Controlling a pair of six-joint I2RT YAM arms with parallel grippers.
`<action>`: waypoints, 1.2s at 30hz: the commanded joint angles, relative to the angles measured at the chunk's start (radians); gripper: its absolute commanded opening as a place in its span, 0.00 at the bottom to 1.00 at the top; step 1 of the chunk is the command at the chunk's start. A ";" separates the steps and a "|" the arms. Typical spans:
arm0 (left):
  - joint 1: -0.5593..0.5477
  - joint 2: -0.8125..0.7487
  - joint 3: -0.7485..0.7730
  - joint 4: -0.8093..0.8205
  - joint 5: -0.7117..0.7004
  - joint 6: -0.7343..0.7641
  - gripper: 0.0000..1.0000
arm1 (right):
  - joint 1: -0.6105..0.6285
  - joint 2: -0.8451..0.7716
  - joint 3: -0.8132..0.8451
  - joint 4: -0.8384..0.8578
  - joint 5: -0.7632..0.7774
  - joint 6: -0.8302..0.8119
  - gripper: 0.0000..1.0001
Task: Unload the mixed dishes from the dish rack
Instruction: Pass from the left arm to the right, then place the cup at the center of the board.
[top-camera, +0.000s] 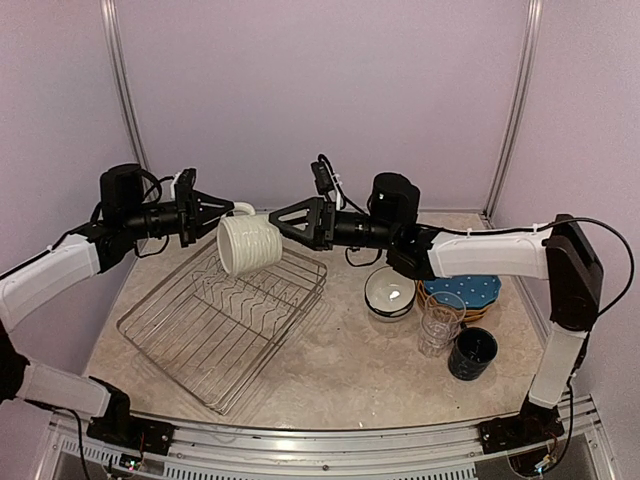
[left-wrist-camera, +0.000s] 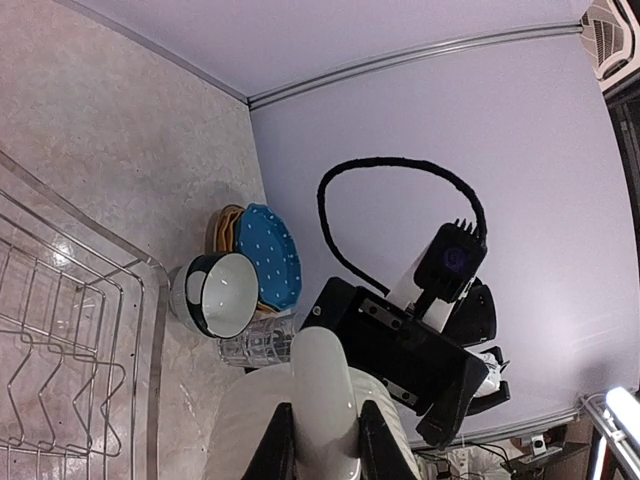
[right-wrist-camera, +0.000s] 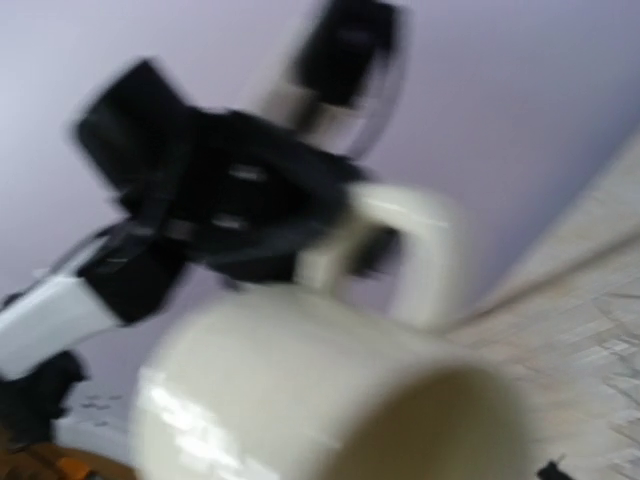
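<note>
though nearly done, not finished yet. judging by dish rack on left half of table: only bare wire + divider prongs to see, no dish inside.

already out, grouped on right side, well apart from rack:
- stack of plates, blue dotted on top w/ yellow edges behind per left wrist view; cannot tell how many
- bowl just left of stack
- clear glass just in front of stack
- navy mug nearest front edge

left to do, prob. the last item: cream mug. up in air over far side of rack, handle uppermost, mouth turned toward right arm per right wrist view (blurred). hanging from left gripper, pinched tight on the handle. right gripper just beside mug on other side, jaws seemingly spread wide, holding nothing. looks like a handover setup, but only a guess. needs setting down w/ the others on right before calling it done.

as for room: plain lilac walls on three sides, metal posts in back corners. beige marbled table top, somewhat glossy. aluminium rail along near edge, w/ arm bases on it.
</note>
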 joint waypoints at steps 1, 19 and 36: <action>-0.032 0.032 0.041 0.151 0.043 -0.044 0.00 | 0.039 0.031 0.029 0.200 -0.063 0.105 0.90; -0.053 0.136 0.085 0.088 0.088 0.000 0.28 | 0.045 0.028 0.009 0.187 -0.067 0.107 0.00; 0.008 -0.105 0.136 -0.513 -0.282 0.446 0.99 | 0.220 -0.206 0.017 -1.215 0.670 -0.733 0.00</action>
